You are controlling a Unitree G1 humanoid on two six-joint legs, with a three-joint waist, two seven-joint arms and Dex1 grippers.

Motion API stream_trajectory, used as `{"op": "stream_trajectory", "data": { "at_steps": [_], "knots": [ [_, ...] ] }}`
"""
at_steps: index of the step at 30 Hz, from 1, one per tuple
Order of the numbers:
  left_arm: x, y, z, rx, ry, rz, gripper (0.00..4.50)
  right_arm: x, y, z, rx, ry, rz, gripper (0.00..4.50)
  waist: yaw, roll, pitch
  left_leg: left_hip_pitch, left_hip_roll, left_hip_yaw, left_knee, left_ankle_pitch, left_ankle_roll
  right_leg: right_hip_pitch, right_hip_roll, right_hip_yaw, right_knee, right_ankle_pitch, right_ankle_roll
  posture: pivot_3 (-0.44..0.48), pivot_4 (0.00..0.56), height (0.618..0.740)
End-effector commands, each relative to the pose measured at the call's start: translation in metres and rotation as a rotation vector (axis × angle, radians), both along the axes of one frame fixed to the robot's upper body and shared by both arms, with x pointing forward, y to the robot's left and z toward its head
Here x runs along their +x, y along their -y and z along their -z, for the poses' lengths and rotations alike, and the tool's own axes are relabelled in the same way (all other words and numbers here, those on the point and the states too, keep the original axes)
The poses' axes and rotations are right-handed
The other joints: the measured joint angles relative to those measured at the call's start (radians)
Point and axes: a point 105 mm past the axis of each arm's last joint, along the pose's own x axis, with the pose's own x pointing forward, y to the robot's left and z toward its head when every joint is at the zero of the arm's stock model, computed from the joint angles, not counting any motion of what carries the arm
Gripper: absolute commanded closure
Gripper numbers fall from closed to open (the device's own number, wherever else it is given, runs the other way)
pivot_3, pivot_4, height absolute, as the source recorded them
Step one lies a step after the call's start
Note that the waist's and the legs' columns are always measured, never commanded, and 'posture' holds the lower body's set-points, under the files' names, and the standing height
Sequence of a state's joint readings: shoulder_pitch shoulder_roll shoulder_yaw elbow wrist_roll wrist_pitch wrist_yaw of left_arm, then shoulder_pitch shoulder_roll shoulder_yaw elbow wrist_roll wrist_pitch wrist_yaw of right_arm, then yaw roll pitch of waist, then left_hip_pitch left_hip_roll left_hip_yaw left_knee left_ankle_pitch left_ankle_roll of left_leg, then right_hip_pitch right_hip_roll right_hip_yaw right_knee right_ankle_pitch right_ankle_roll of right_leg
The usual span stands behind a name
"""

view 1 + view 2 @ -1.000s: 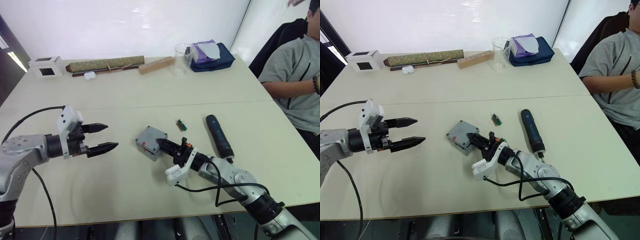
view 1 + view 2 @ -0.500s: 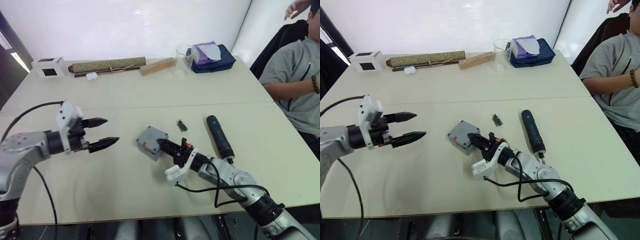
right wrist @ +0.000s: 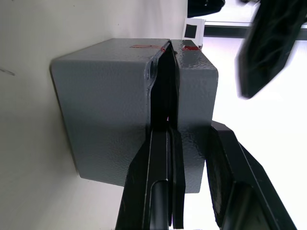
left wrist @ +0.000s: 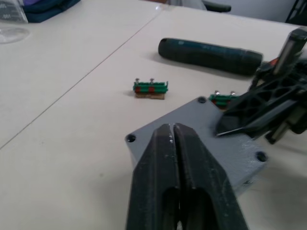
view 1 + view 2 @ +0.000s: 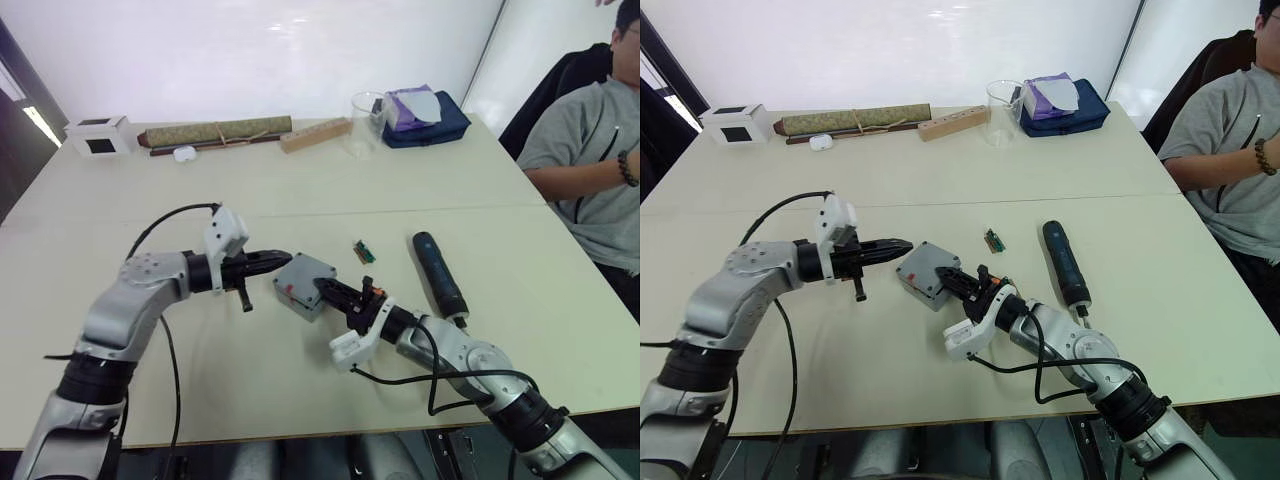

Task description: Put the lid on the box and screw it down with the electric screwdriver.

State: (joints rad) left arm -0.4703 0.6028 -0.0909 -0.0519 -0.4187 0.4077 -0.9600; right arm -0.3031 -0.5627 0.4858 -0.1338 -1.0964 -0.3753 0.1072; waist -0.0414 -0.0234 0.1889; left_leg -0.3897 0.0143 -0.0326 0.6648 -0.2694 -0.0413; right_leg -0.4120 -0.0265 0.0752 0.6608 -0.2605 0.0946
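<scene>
The grey box [image 5: 291, 295] sits mid-table with the lid [image 5: 307, 271] on it; the lid's corner screw holes [image 4: 130, 139] show in the left wrist view. My right gripper [image 5: 330, 291] is shut on the lid's edge: one finger [image 3: 160, 153] lies in the seam between lid and box, the other over the lid's top. My left gripper [image 5: 283, 258] is shut and empty, its tip at the lid's far-left corner. The dark electric screwdriver [image 5: 438, 272] lies flat to the right of the box.
A small green terminal piece [image 5: 363, 250] lies between box and screwdriver. Along the far edge stand a white cube [image 5: 100, 133], a rolled olive bundle [image 5: 215, 130], a wooden block [image 5: 313, 131], a clear cup [image 5: 366, 108] and a navy bag [image 5: 425, 110]. A person [image 5: 590, 150] sits at the right.
My left gripper has shut and swung right across the table up to the box's corner. The right gripper and the box have stayed put.
</scene>
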Motion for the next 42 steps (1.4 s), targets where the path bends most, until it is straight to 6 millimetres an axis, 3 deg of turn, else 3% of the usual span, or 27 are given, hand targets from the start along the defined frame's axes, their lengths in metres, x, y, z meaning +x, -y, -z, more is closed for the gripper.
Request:
{"op": "stream_trajectory", "data": {
  "at_steps": [1, 16, 29, 36, 38, 42],
  "knots": [
    [0.007, 0.005, -0.010, 0.005, 0.074, 0.016, 4.43, 0.003, 0.005, 0.007, -0.046, -0.008, 0.040, 4.09, 0.000, 0.000, 0.000, 0.000, 0.000, 0.000, 0.000, 0.000, 0.000, 0.000, 0.000, 0.000, 0.000, 0.000, 0.000, 0.000, 0.150, 0.736],
    [0.006, 0.013, -0.017, 0.010, 0.074, 0.117, 4.43, 0.001, 0.008, 0.014, -0.024, -0.049, 0.093, 4.09, 0.002, 0.000, 0.000, 0.000, 0.000, 0.000, 0.000, 0.000, 0.000, 0.000, 0.000, 0.000, 0.000, 0.000, 0.000, 0.000, 0.150, 0.736],
    [-0.004, 0.012, 0.025, 0.189, 0.001, 0.192, 4.43, 0.001, 0.009, 0.017, -0.031, -0.061, 0.089, 4.09, 0.000, 0.000, 0.000, 0.000, 0.000, 0.000, 0.000, 0.000, 0.000, 0.001, 0.000, 0.000, 0.000, 0.000, 0.000, 0.000, 0.150, 0.736],
    [0.003, 0.009, 0.047, 0.265, -0.006, 0.153, 4.43, -0.001, 0.012, 0.016, -0.028, -0.096, 0.069, 4.09, 0.004, 0.000, -0.004, 0.004, 0.000, 0.000, 0.000, 0.000, 0.000, 0.005, 0.000, 0.000, -0.001, -0.002, -0.002, 0.000, 0.150, 0.736],
    [0.003, 0.007, 0.053, 0.284, -0.011, 0.149, 4.50, -0.002, 0.014, 0.015, -0.020, -0.111, 0.063, 3.05, 0.006, -0.001, -0.005, 0.005, 0.000, 0.000, 0.000, 0.000, 0.000, 0.006, 0.000, 0.000, -0.002, -0.002, -0.002, 0.000, 0.150, 0.736],
    [0.000, 0.006, 0.065, 0.323, -0.039, 0.158, 4.50, -0.003, 0.018, 0.013, -0.022, -0.130, 0.050, 1.65, 0.005, -0.003, -0.011, 0.009, 0.000, 0.000, -0.002, 0.000, 0.000, 0.011, 0.000, 0.000, -0.004, -0.002, -0.002, 0.000, 0.150, 0.736]
  ]
}}
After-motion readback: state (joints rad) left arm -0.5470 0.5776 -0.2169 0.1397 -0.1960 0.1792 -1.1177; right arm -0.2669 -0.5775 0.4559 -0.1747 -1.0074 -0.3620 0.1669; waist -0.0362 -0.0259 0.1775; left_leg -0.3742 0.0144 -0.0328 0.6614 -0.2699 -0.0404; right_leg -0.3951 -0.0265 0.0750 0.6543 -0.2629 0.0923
